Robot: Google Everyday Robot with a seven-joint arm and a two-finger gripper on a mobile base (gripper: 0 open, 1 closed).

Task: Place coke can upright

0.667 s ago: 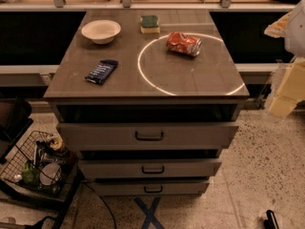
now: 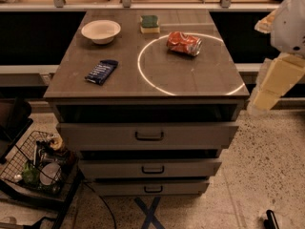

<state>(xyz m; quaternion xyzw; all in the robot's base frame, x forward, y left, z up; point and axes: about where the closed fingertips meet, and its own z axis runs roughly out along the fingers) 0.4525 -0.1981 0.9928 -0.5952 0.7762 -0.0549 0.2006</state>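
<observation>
The coke can (image 2: 184, 43) is a dented red can lying on its side on the cabinet top (image 2: 190, 78), at the back right, inside a bright white ring of light. My arm shows at the right edge of the view, white above and cream below. My gripper (image 2: 261, 103) hangs there beside the cabinet's right side, level with its front corner. It is well away from the can and touches nothing.
A white bowl (image 2: 101, 31) stands at the back left. A green and yellow sponge (image 2: 149, 24) lies at the back middle, and a dark blue snack packet (image 2: 101, 71) lies at the left. The cabinet has three drawers (image 2: 148, 136). A wire basket (image 2: 40, 162) stands on the floor at left.
My arm at the right edge has shifted a little to the left, toward the cabinet. The can and the other things have not moved.
</observation>
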